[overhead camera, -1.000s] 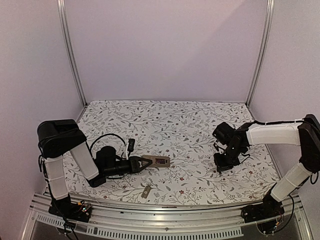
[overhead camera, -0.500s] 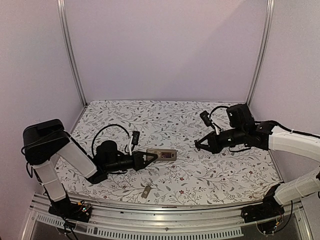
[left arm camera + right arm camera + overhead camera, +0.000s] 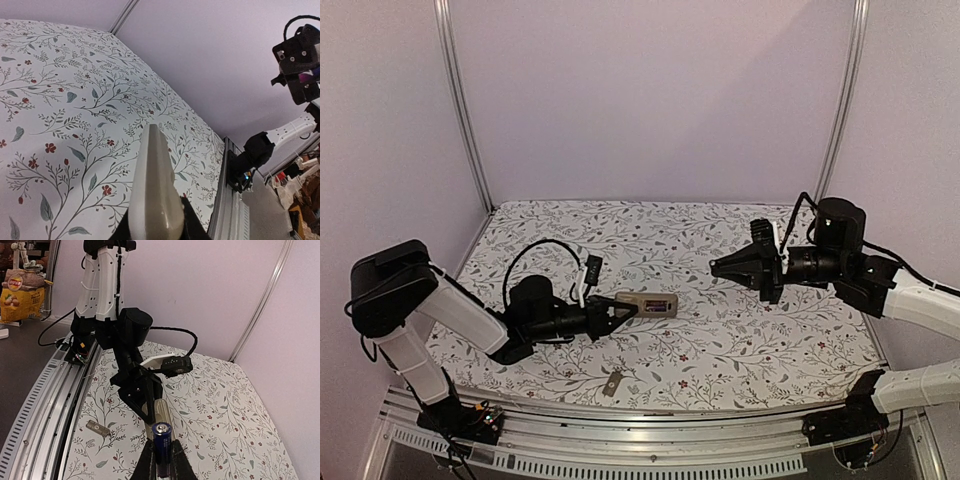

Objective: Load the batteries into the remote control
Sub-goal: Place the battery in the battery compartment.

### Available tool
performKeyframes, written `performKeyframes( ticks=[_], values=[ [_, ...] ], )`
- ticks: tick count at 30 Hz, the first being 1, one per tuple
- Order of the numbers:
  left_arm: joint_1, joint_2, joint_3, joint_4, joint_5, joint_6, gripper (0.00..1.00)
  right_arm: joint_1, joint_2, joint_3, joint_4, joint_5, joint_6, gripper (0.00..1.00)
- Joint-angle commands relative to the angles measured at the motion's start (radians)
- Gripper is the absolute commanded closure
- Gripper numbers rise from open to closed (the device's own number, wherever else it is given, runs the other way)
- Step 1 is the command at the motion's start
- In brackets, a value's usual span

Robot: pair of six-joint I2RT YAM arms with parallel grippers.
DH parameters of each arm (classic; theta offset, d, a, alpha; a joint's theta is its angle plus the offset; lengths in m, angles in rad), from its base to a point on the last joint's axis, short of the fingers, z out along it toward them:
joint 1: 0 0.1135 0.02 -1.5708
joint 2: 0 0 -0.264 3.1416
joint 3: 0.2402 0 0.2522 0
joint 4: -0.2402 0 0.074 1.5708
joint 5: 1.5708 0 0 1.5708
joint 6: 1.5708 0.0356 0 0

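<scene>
The remote control (image 3: 646, 305) hangs just above the table with its grey-tan underside up, and my left gripper (image 3: 612, 317) is shut on its near end. In the left wrist view the remote control (image 3: 152, 185) stands edge-on between the black fingers (image 3: 192, 227). My right gripper (image 3: 714, 267) is raised at mid-right and points left towards the remote, a short gap away. It is shut on a dark blue battery (image 3: 161, 440) with a metallic end, which stands upright between its fingers (image 3: 148, 460). Just beyond the battery lies the remote control (image 3: 161, 409).
A small grey-tan cover piece (image 3: 612, 384) lies near the table's front edge, also seen as the cover piece (image 3: 97, 427) beside the metal rail (image 3: 55, 405). The left arm's black cable (image 3: 535, 250) loops above the floral table (image 3: 650, 240).
The right arm has lifted from the table at the right and swung to point its gripper left at the remote. The left gripper has carried the remote slightly right and up.
</scene>
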Motion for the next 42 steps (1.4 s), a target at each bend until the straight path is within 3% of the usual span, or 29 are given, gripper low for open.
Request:
performKeyframes(
  ticks=[1, 9, 13, 18, 21, 29, 31, 37, 42],
  values=[
    [-0.007, -0.032, 0.008, -0.004, 0.014, 0.02, 1.0, 0.02, 0.009, 0.012, -0.007, -0.036, -0.132, 1.0],
    [-0.008, -0.067, 0.006, -0.041, -0.009, 0.022, 1.0, 0.04, -0.002, 0.012, 0.011, 0.003, -0.129, 1.0],
    [-0.009, -0.074, 0.005, -0.049, -0.034, 0.014, 1.0, 0.039, 0.054, 0.098, -0.01, 0.3, 0.164, 1.0],
    [-0.009, -0.073, 0.004, -0.054, -0.043, 0.01, 1.0, 0.034, 0.148, 0.224, -0.153, 0.504, 0.503, 1.0],
    [-0.01, -0.073, 0.001, -0.056, -0.041, 0.011, 1.0, 0.034, 0.159, 0.217, -0.129, 0.488, 0.615, 1.0],
    [-0.01, -0.076, -0.008, -0.047, -0.047, 0.008, 1.0, 0.034, 0.115, 0.155, -0.059, 0.502, 0.657, 1.0],
    [-0.011, -0.079, -0.01, -0.047, -0.053, 0.005, 1.0, 0.033, 0.13, 0.169, -0.097, 0.56, 0.683, 1.0],
    [-0.011, -0.093, -0.024, -0.035, -0.061, 0.011, 1.0, -0.017, 0.242, 0.195, -0.417, 0.889, 0.889, 1.0],
    [-0.01, -0.104, -0.045, 0.003, -0.031, 0.025, 1.0, -0.058, 0.343, 0.175, -0.557, 0.881, 1.011, 1.0]
  ],
)
